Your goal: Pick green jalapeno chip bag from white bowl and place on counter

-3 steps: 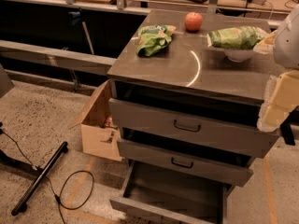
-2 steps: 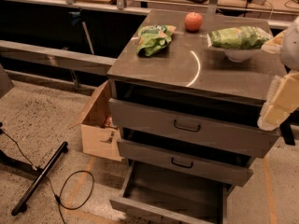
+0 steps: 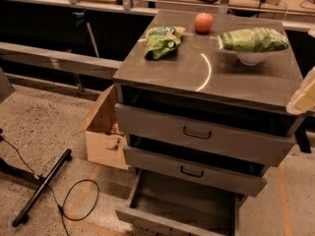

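The green jalapeno chip bag [image 3: 253, 39] is long, flat and pale green. It lies across the rim of the white bowl [image 3: 252, 58] and overhangs it on both sides. The bowl stands at the back right of the counter [image 3: 172, 70], the grey-brown top of a drawer cabinet with a pale arc mark [image 3: 205, 73]. My gripper [image 3: 304, 97] is at the right edge of the view, beside the counter's front right corner, and only a pale part of it shows. It is apart from the bag, lower and to the right of the bowl.
A bunched brighter-green bag [image 3: 161, 41] lies at the counter's back left, and a red apple [image 3: 204, 22] sits at the back middle. The bottom drawer [image 3: 177, 208] is pulled open. A cardboard box [image 3: 103, 132] stands on the floor at left, near a cable and a black stand [image 3: 42, 188].
My arm has drawn back to the right, so less of it shows at the frame's edge. The bag, bowl, apple and other bag have not moved.
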Tool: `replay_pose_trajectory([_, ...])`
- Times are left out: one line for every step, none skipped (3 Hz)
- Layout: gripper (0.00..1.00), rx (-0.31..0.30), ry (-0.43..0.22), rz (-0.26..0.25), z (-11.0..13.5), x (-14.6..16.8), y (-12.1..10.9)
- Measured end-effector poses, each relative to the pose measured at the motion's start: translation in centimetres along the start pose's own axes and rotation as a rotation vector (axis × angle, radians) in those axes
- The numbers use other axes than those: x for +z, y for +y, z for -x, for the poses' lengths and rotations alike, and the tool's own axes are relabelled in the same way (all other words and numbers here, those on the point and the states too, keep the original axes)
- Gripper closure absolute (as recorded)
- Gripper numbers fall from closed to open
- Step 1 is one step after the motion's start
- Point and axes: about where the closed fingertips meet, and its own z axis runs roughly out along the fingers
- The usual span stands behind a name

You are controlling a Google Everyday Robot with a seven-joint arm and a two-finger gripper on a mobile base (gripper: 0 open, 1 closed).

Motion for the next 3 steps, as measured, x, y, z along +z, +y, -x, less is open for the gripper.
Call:
replay_pose_trajectory([0.0, 0.0, 0.0, 0.0, 0.0, 0.0, 0.0])
replay_pose_trajectory([0.0, -0.014, -0.011, -0.031, -0.1, 1.3, -0.7])
replay_pose_trajectory([0.0, -0.017, -0.036, -0.1, -0.1, 4.4, -3.5])
